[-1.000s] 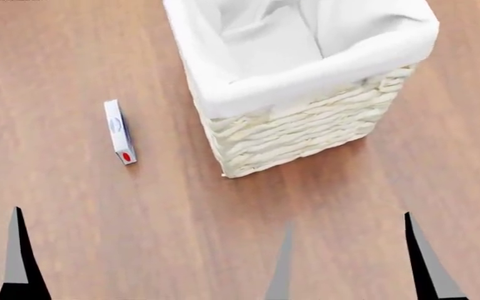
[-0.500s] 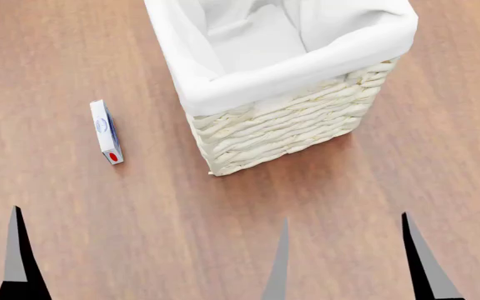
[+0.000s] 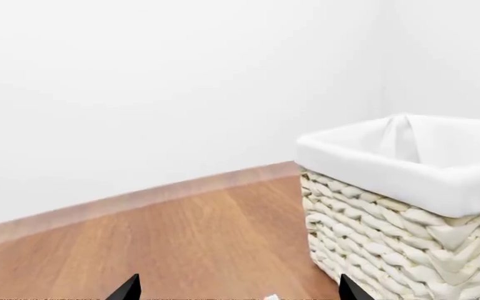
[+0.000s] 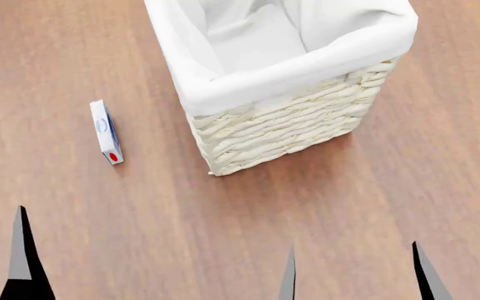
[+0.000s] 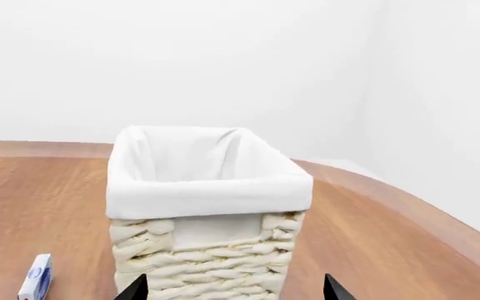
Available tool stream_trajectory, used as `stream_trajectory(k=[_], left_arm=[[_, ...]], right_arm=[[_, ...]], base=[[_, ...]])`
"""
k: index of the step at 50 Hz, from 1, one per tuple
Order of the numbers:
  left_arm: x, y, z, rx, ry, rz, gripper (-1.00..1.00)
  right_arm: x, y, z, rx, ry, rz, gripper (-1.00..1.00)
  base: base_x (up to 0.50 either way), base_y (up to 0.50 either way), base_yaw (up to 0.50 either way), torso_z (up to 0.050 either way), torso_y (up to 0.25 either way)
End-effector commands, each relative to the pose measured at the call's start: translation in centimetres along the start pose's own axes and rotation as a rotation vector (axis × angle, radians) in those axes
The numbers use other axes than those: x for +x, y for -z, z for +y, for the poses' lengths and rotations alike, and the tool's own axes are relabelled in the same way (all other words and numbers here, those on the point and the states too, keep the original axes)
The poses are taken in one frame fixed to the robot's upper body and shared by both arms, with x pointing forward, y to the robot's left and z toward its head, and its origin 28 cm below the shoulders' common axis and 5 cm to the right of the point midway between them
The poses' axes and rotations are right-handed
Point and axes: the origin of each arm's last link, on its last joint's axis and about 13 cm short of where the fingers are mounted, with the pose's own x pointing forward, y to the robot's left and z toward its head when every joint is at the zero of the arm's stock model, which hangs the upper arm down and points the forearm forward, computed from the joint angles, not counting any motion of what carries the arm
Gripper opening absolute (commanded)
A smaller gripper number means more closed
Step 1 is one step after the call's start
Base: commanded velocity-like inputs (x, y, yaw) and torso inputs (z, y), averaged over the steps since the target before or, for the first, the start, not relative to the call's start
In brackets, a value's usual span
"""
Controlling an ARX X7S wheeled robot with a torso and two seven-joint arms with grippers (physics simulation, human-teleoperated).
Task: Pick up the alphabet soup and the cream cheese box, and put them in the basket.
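1. Nearest the robot, the left gripper (image 4: 152,275) shows one dark fingertip (image 4: 22,262); its mate is hard to assign, but the left wrist view shows two tips set wide apart, holding nothing.
2. The right gripper (image 4: 359,278) has its fingers spread as well, empty, in front of the basket's near corner.
3. The cream cheese box (image 4: 107,140) lies on the wooden counter (image 4: 73,212), to the left of the basket and apart from it, red spot toward the robot.
4. The basket (image 4: 282,119) stands upright, white lining folded over its rim.
5. No alphabet soup can shows in any view.
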Motion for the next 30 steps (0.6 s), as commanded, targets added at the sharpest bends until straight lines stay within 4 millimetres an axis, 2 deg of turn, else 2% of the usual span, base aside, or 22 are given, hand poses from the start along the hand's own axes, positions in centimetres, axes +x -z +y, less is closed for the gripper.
stream_trajectory(k=[1, 5, 8, 18, 30], left_arm=[[0.0, 0.4, 0.0, 0.001, 0.002, 0.012, 1.0], [0.0, 0.3, -0.1, 0.003, 0.006, 0.015, 1.0], [0.0, 0.3, 0.0, 0.008, 0.002, 0.017, 1.0], [0.0, 0.2, -0.2, 0.007, 0.012, 0.017, 1.0], [-0.1, 0.1, 0.0, 0.008, 0.002, 0.017, 1.0]], right_arm=[[-0.7, -0.8, -0.1, -0.026, -0.006, 0.071, 1.0], [-0.9, -0.8, -0.2, -0.016, -0.015, 0.099, 1.0], [-1.2, -0.2, -0.4, -0.019, -0.005, 0.202, 1.0], [-1.8, 0.5, -0.8, -0.023, 0.012, 0.341, 1.0], [-2.1, 1.0, -0.7, 0.007, 0.002, 0.416, 1.0]], base=[[0.0, 0.0, 0.0, 0.0, 0.0], [0.0, 0.0, 0.0, 0.0, 0.0], [0.0, 0.0, 0.0, 0.0, 0.0], [0.0, 0.0, 0.0, 0.0, 0.0], [0.0, 0.0, 0.0, 0.0, 0.0]])
